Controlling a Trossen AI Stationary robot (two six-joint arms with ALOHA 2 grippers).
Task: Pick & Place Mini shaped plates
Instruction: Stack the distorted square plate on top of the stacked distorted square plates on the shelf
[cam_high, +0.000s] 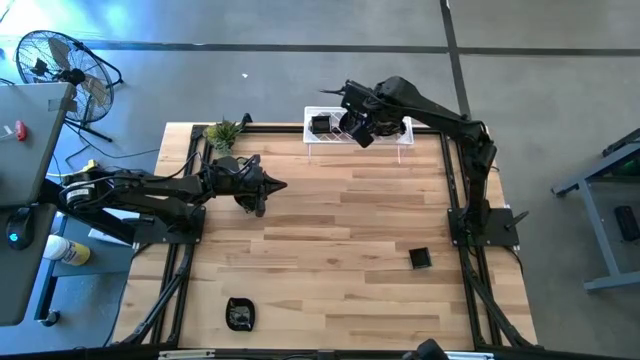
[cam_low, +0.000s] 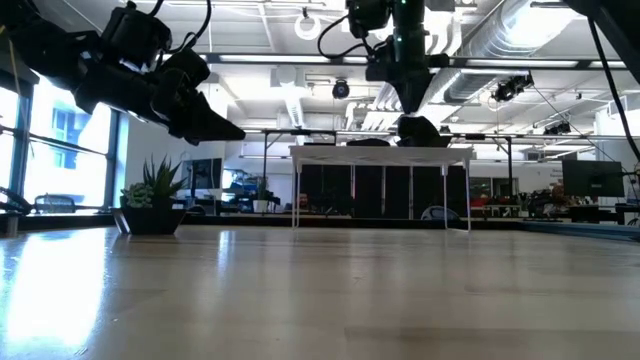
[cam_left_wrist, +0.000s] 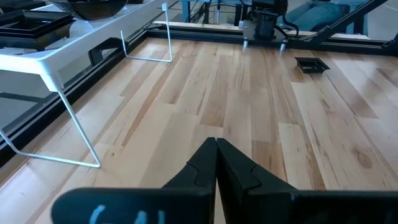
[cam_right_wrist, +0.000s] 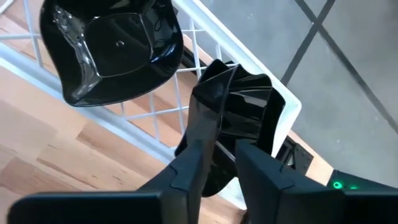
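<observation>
Right gripper (cam_right_wrist: 227, 152) over white rack (cam_high: 400, 140), top centre of high view; fingers slightly spread around wavy-edged black plate (cam_right_wrist: 245, 115) resting on rack; grip uncertain. Second plate (cam_right_wrist: 112, 46) beside it on rack. Left gripper (cam_left_wrist: 216, 163) pressed together, hovering left-centre. Two loose plates (cam_high: 420, 259) (cam_high: 239, 314) on table (cam_high: 340, 250), lower part.

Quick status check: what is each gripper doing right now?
Left gripper: shut, empty, above the table.
Right gripper: over the white wire rack; grip cannot be told.
</observation>
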